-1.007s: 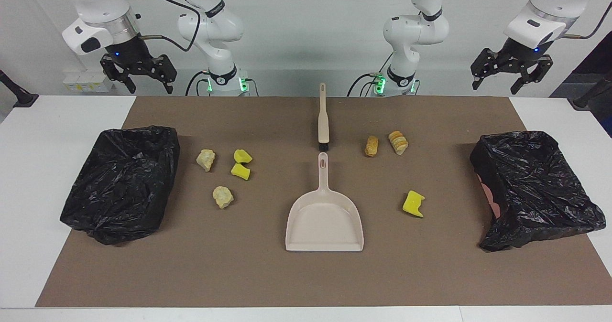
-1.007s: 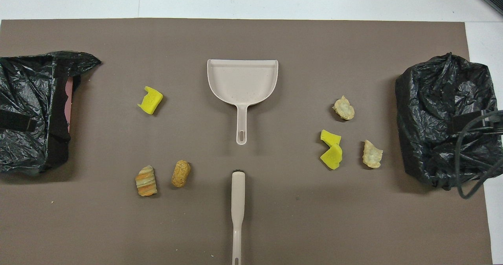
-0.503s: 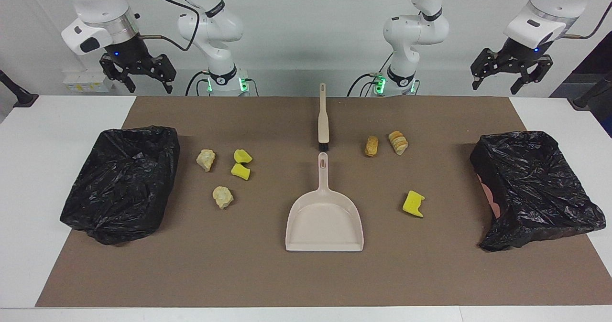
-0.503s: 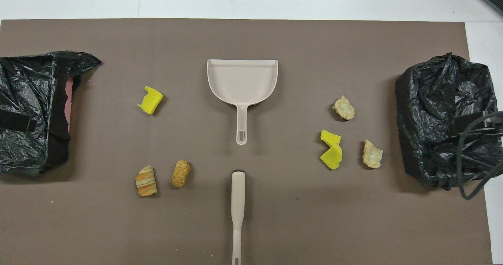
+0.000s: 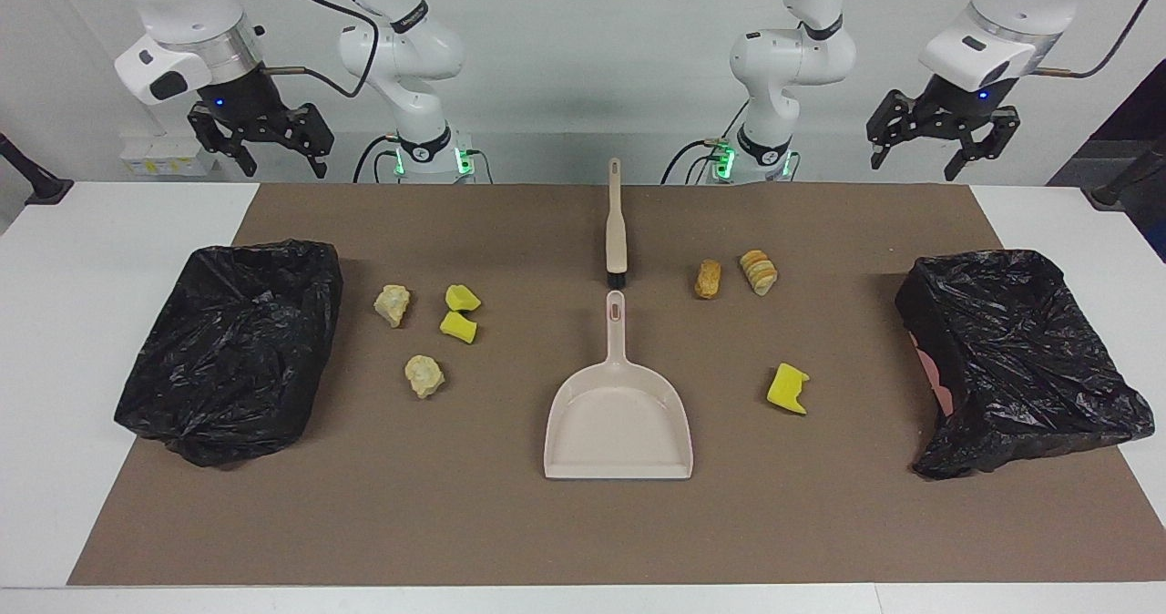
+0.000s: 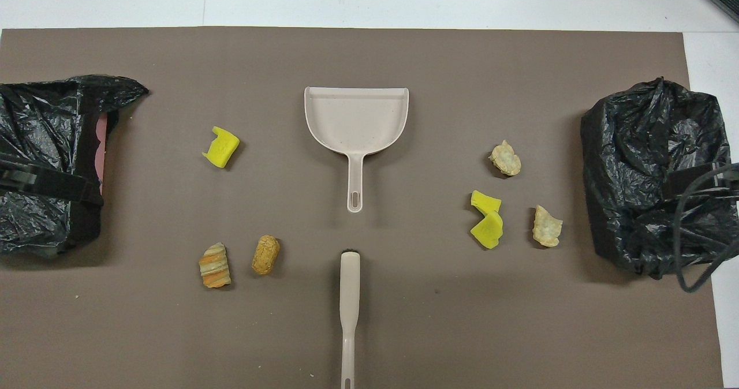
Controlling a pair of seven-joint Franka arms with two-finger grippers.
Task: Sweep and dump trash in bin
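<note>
The left arm has just begun to move. From the facing view, the right gripper [image 5: 261, 145] and the left gripper [image 5: 935, 138] both hang high above the robots' edge of the mat [image 5: 820, 523], jaws apart and empty. The brush [image 5: 616, 225] lies flat, bristles pointing at the handle of the dustpan [image 5: 618, 418], a small gap between them. Four trash bits [image 5: 424, 375] lie beside the pan toward the right arm's bin [image 5: 232, 348]; three more [image 5: 788, 389] lie toward the left arm's bin [image 5: 1020, 359].

From overhead, both grippers are seen. The brush [image 6: 349, 308] is nearer the robots than the pan [image 6: 356, 118], in line with it. Two brown pieces [image 6: 265, 254] lie on the left arm's side of the brush head; a yellow chunk [image 6: 221, 146] sits beside the pan's tray.

Next, I judge, one arm must come down on the brush handle and the other on the pan handle, both lying flat, so low pinches.
</note>
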